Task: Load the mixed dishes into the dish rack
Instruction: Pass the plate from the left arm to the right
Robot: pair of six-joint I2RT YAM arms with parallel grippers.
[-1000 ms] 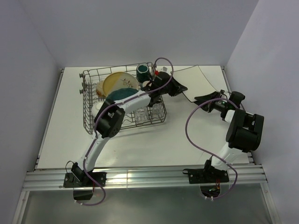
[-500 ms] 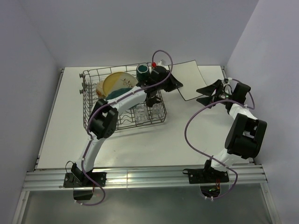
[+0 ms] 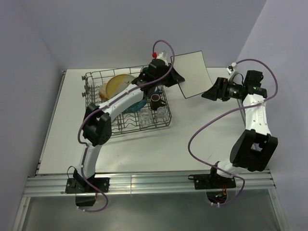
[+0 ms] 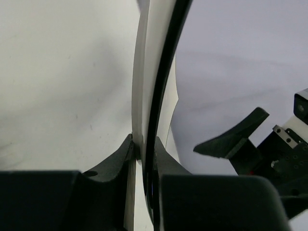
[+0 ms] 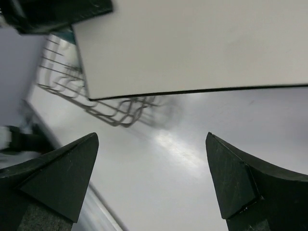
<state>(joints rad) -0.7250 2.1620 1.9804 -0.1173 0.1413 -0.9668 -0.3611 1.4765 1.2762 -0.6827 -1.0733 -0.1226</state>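
My left gripper (image 3: 173, 77) is shut on the left edge of the white square plate (image 3: 190, 73), which hangs tilted above the table, just right of the dish rack (image 3: 94, 126). In the left wrist view both fingers (image 4: 126, 154) pinch the plate's rim (image 4: 144, 96). My right gripper (image 3: 211, 92) stands open to the right of the plate, apart from it, and its wrist view shows the plate (image 5: 192, 43) above its spread fingertips (image 5: 89, 144). In the rack stand a yellow-cream plate (image 3: 117, 84), a teal plate (image 3: 138, 102), a dark mug (image 3: 156, 99) and clear glasses (image 3: 144, 115).
The rack fills the back left of the white table (image 3: 159, 149). Grey walls close in behind and on both sides. The right arm's purple cable (image 3: 202, 130) loops over the table's right part. A metal rail (image 3: 144, 183) runs along the near edge.
The left gripper has lifted the white square plate off the table and tilted it up. The right gripper opened wide and rose away to the right.
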